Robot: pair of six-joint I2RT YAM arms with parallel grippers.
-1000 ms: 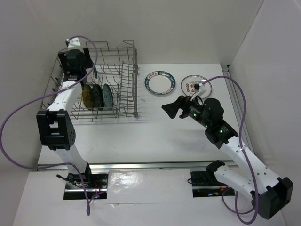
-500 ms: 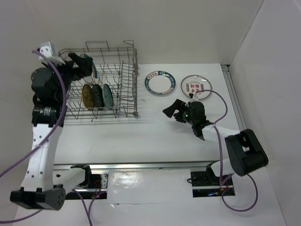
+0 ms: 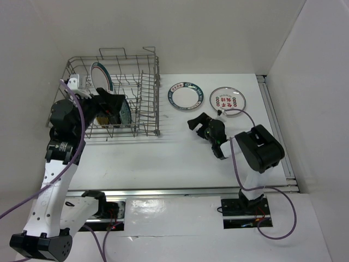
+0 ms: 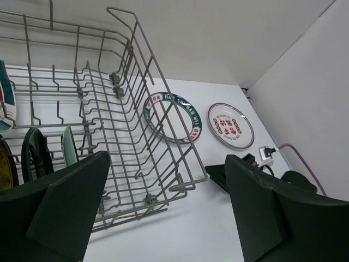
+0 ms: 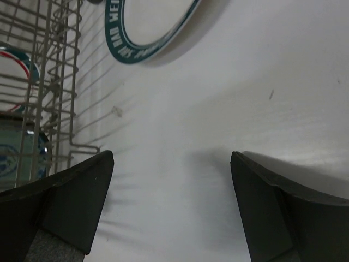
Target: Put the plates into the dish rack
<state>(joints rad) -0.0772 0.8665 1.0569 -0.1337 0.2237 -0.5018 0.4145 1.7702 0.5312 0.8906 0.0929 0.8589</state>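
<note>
The grey wire dish rack (image 3: 148,82) stands at the left. A white plate with a green rim (image 3: 100,76) stands upright in its back left. The yellow, black and teal plates stand in its front row, mostly hidden by my left gripper (image 3: 113,103), which is open and empty above them. A second green-rimmed plate (image 3: 184,96) and the red-marked plate (image 3: 227,101) lie flat on the table. My right gripper (image 3: 198,124) is open and empty, low over the table just in front of the green-rimmed plate (image 5: 152,27).
The left wrist view shows the rack (image 4: 136,136), the black plate (image 4: 35,158), the teal plate (image 4: 69,150), and both table plates beyond it. My right arm's white camera and purple cable (image 3: 232,112) are by the red-marked plate. White walls enclose the table.
My left gripper moved from the green-rimmed plate, which stands in the rack, toward the rack's front. My right arm folded in; its gripper moved down toward the table.
</note>
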